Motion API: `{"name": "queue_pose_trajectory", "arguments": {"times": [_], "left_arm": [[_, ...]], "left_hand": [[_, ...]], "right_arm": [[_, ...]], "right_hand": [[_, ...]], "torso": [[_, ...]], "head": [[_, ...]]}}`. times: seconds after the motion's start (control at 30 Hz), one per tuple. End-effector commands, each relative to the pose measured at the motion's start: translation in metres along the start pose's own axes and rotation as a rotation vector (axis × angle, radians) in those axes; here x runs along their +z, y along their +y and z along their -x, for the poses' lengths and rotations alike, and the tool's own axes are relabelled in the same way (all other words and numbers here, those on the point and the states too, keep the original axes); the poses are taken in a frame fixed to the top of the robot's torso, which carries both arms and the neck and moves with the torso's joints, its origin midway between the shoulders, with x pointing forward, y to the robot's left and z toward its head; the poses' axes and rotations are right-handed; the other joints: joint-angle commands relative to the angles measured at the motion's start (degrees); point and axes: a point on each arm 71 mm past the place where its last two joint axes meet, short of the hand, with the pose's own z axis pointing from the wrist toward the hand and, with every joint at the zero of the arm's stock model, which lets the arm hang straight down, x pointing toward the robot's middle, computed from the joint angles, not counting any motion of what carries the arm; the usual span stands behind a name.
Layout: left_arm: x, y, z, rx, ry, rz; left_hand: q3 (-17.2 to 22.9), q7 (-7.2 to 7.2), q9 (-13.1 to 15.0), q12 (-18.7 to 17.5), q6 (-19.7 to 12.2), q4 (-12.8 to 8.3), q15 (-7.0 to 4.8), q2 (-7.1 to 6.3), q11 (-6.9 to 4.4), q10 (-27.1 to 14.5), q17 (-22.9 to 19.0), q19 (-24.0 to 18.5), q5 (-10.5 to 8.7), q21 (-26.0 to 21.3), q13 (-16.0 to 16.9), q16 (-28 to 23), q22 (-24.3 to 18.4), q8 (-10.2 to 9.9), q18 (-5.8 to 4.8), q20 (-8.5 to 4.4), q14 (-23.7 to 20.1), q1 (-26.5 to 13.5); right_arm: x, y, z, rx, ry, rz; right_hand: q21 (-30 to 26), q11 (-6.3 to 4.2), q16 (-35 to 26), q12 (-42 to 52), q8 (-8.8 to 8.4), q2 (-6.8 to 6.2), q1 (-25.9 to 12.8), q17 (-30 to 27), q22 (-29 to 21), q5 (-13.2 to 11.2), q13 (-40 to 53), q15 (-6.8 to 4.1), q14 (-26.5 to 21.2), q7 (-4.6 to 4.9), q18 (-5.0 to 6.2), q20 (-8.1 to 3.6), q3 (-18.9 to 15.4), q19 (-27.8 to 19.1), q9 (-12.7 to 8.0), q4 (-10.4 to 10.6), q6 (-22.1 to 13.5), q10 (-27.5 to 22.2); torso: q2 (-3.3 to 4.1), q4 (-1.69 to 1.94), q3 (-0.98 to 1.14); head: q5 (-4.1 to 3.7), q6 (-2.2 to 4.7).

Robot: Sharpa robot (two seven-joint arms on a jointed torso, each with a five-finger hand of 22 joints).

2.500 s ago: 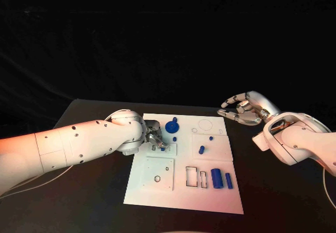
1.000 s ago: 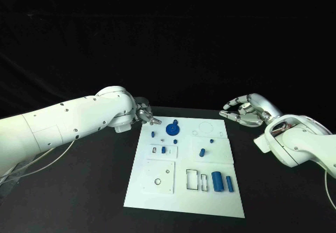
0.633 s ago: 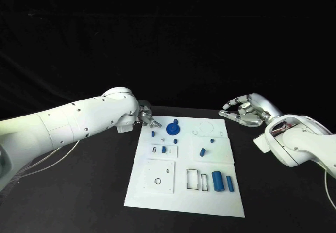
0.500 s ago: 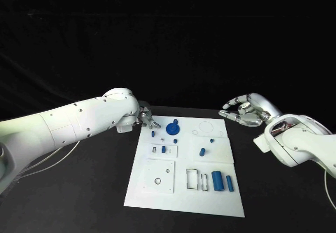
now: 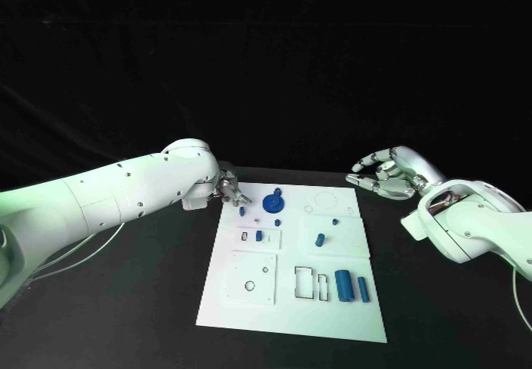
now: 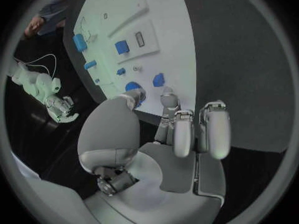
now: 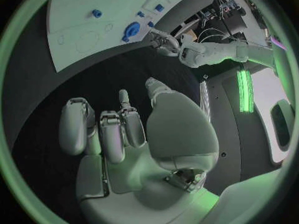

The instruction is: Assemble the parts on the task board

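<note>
While poised over the board's [image 5: 290, 265] far left corner, left hand [image 5: 231, 190] with fingers curled loosely, tips apart and nothing between them; in the left wrist view [image 6: 177, 129] fingertips hang just above the board edge, beside a blue disc [image 6: 132, 88]. Right hand [image 5: 384, 173] raised off the board's far right corner, above the table [image 5: 133, 307], fingers bent inward and apart, gripping nothing.

Near the left hand on the board: disc [image 5: 271, 204] with a small peg [image 5: 277, 189] behind it. Mid-board, a short peg [image 5: 319, 239] standing in a raised square panel. Toward the near right corner, two blue bars [image 5: 353, 286] lying side by side next to two empty rectangular slots [image 5: 310, 282]. Near left panel with a round hole [image 5: 248, 287], unfilled.

No legible writing anywhere.

Right wrist view alone catches the left hand [image 7: 163, 41] from across the board.
</note>
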Motion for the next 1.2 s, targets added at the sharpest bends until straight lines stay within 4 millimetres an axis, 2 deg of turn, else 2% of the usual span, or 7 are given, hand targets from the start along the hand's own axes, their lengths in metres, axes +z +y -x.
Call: {"name": "queue_pose_trajectory", "arguments": {"times": [0.03, 0.43, 1.03, 1.2], "left_arm": [[0.0004, -0.0023, -0.0029, 0.016, 0.04, -0.006], [0.0034, -0.004, -0.0059, 0.005, 0.057, -0.007], [0.0092, -0.002, -0.0118, -0.012, 0.067, 0.002], [0.0095, -0.0023, -0.0116, -0.033, 0.061, -0.003]], "left_hand": [[-0.3, -0.05, -0.14, 0.4, 0.49, -0.12, 0.24, 0.79, 0.06, 0.47, 15.1, 0.41, -0.17, 0.24, 0.08, 0.19, 0.55, -0.24, -0.54, 0.16, 6.06, 0.33], [0.16, -0.3, -0.39, 0.93, 1.31, -0.26, 0.03, 1.82, -0.19, 0.83, 15.1, 0.5, -0.06, 0.39, 0.46, 0.19, 0.83, -0.15, -0.59, 0.04, 6.06, 2.02], [0.69, -0.47, -0.62, 1.05, 1.68, -0.4, -0.12, 2.49, -0.36, 0.88, 15.1, 0.53, -0.05, 0.48, 0.4, 0.19, 1.04, -0.18, -0.62, -0.08, 6.06, 4.38], [1.97, -0.76, -0.59, 1.18, 1.94, -0.9, -0.36, 3.91, -0.63, 0.97, 15.1, 0.51, 0.0, 0.5, 0.41, 0.19, 1.09, 0.09, -0.62, -0.23, 6.06, 7.38]], "right_arm": [[0.0003, 0.0017, -0.0013, -0.012, 0.012, 0.016], [0.001, 0.0023, -0.0022, -0.012, 0.013, 0.018], [0.0015, 0.0028, -0.0028, -0.011, 0.014, 0.019], [0.0017, 0.0028, -0.0028, -0.011, 0.014, 0.019]], "right_hand": [[-0.14, -0.16, -0.35, -0.24, 0.2, 0.16, 0.03, 11.13, 2.36, 0.25, 6.2, -0.49, 5.05, -0.18, 1.02, -0.08, -0.27, -0.32, 0.1, -0.15, -0.3, -0.2], [-0.16, -0.17, -0.37, -0.18, 0.25, 0.24, 0.18, 11.1, 2.36, 0.42, 6.25, -0.5, 5.04, -0.2, 1.02, -0.09, -0.28, -0.32, 0.12, -0.16, -0.27, -0.15], [-0.26, -0.2, -0.38, -0.21, 0.34, 0.37, 0.48, 11.08, 2.31, 0.8, 6.22, -0.52, 5.04, -0.22, 1.03, -0.11, -0.29, -0.34, 0.15, -0.2, -0.2, -0.17], [-0.26, -0.2, -0.38, -0.21, 0.34, 0.37, 0.48, 11.08, 2.31, 0.8, 6.22, -0.52, 5.04, -0.22, 1.03, -0.11, -0.29, -0.34, 0.15, -0.2, -0.2, -0.17]], "torso": [[-0.06, 0.06, 0.02], [0.05, 0.01, 0.01], [0.0, 0.07, 0.03], [-0.04, 0.1, 0.02]], "head": [[0.04, -0.06], [0.01, -0.21], [-0.22, -0.64], [-0.18, -0.78]]}}
